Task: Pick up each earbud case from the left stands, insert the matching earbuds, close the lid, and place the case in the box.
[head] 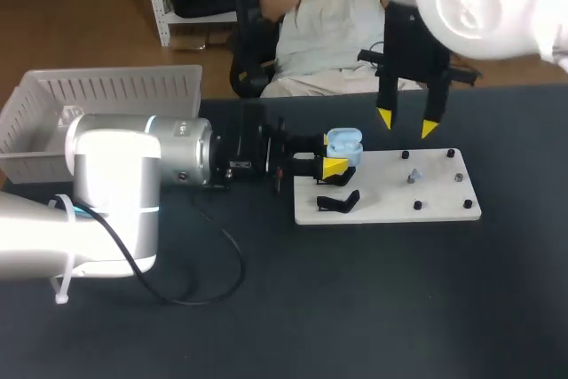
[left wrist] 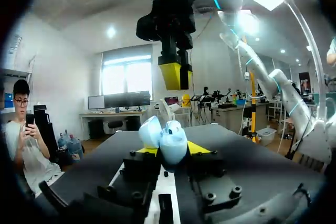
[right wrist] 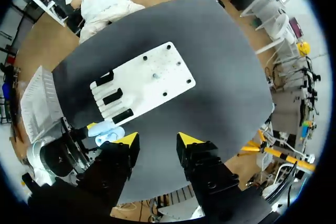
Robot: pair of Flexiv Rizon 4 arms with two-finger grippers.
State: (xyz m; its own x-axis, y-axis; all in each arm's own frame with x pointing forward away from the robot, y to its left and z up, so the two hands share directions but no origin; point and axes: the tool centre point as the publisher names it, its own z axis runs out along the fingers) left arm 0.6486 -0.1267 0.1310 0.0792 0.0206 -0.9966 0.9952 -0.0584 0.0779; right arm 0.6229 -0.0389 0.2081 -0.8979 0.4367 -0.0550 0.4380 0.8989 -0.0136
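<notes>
Grips earbud case, lid open, in left gripper above white board's left edge. Probably light, hard, slippery: best squeezed on lower shell, off the fragile hinge. Holds right gripper spread, empty, over far edge.

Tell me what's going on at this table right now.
The left gripper is shut on a light blue earbud case with its lid open, at the left end of the white board. The right gripper hangs open above the board, holding nothing. The white box sits at the table's far left.
</notes>
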